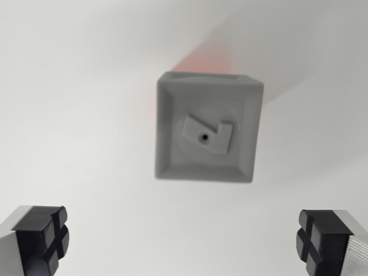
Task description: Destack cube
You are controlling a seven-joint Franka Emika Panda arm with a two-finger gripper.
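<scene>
Surface: we look down on a plain white tabletop [69,86], softly blurred.
Cube: a grey cube [208,127] sits above centre, its recessed top holding a small raised piece; red [202,60] shows beneath.
Gripper: our gripper [187,244] spread wide, empty, black pads [41,238] at both lower corners.
Writing: we read none.

Count: one grey cube [208,127] atop one red cube [201,60], mostly hidden; two black finger pads [43,238].
</scene>
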